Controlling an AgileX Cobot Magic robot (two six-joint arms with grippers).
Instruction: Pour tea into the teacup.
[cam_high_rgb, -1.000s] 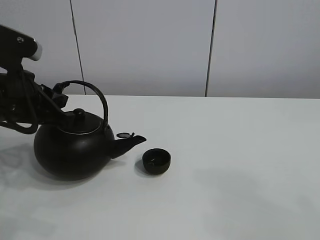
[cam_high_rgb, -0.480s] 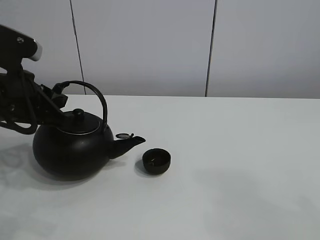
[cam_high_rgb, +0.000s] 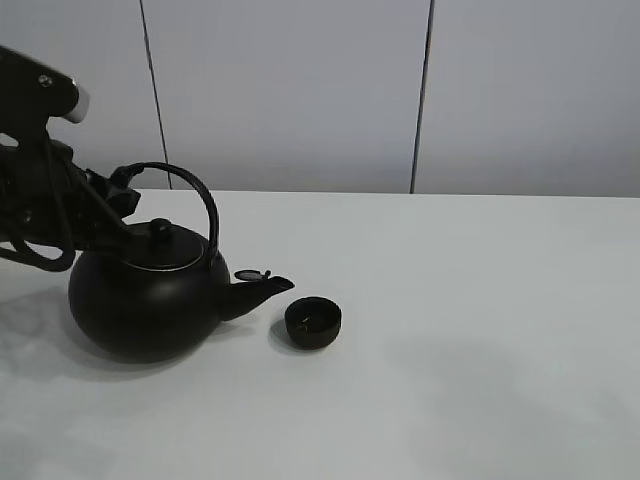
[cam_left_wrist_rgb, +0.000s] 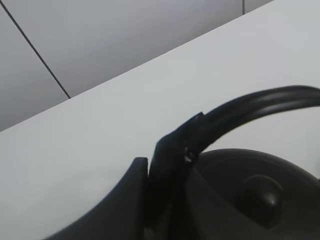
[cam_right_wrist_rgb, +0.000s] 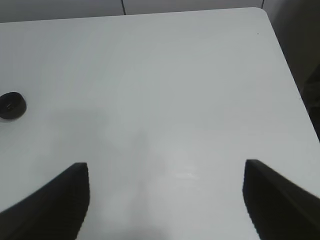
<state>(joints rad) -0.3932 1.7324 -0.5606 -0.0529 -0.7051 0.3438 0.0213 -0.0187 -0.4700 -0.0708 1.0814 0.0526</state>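
The big black kettle (cam_high_rgb: 145, 300) is on the left of the white table (cam_high_rgb: 480, 300), its spout (cam_high_rgb: 268, 288) pointing right at the teacup. Whether its base rests on the table I cannot tell. My left gripper (cam_high_rgb: 118, 190) is shut on the arched handle (cam_high_rgb: 200, 200) at its left end; the left wrist view shows the fingers (cam_left_wrist_rgb: 165, 160) clamped on the handle (cam_left_wrist_rgb: 260, 102) above the lid knob (cam_left_wrist_rgb: 260, 195). The small black teacup (cam_high_rgb: 313, 322) stands upright just right of the spout tip, also visible as the teacup (cam_right_wrist_rgb: 11, 105). My right gripper (cam_right_wrist_rgb: 165, 200) hangs open and empty over bare table.
A small flap (cam_high_rgb: 251, 273) stands open above the spout. The table's right edge and far corner (cam_right_wrist_rgb: 262, 10) show in the right wrist view. Grey wall panels (cam_high_rgb: 300, 90) stand behind the table.
The kettle has shifted slightly left and then back right with my left gripper; the spout tip is a little lower and closer to the teacup. The teacup has not moved.
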